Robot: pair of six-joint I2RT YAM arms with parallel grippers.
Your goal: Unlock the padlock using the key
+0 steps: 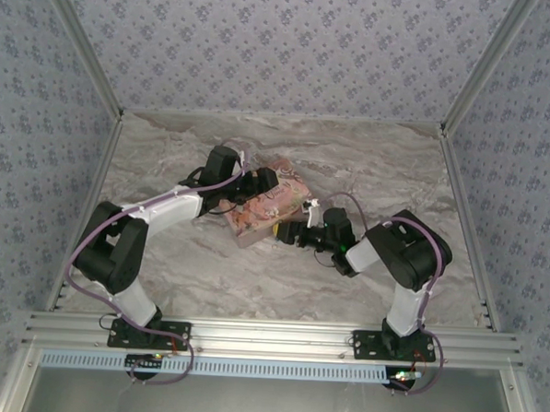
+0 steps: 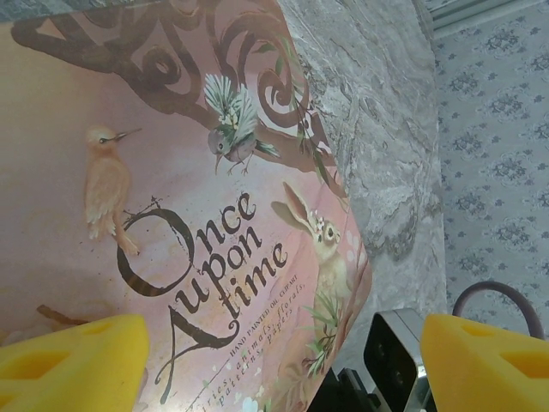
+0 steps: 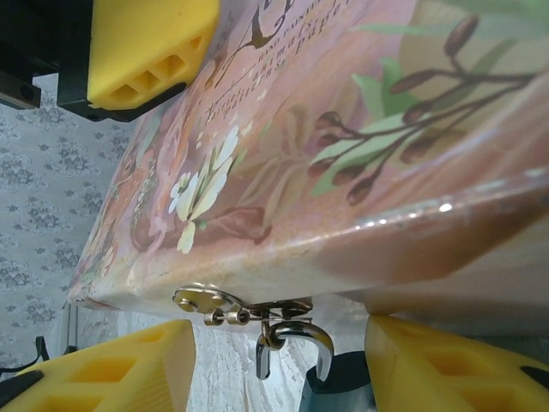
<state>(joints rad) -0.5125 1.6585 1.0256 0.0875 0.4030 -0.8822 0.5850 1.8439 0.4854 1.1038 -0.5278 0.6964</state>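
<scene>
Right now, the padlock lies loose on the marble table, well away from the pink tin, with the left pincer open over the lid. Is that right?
No. The padlock is not lying loose: its shackle hangs from the metal clasp on the edge of the pink tin, as the right wrist view shows. The left pincer is open over the lid, as stated.

The tin (image 2: 171, 172) was dusty pink, patterned with brown scrolls, dark lettering, a peach bird, a grey-green bird and a tan rabbit among green leaves. The padlock (image 3: 336, 390) had a teal body and a silvery shackle. The right gripper (image 3: 279, 373) had yellow fingers. The table (image 1: 253, 279) was veined grey-beige marble, and the walls (image 1: 284, 40) were grey-blue with small floral sprigs.
</scene>
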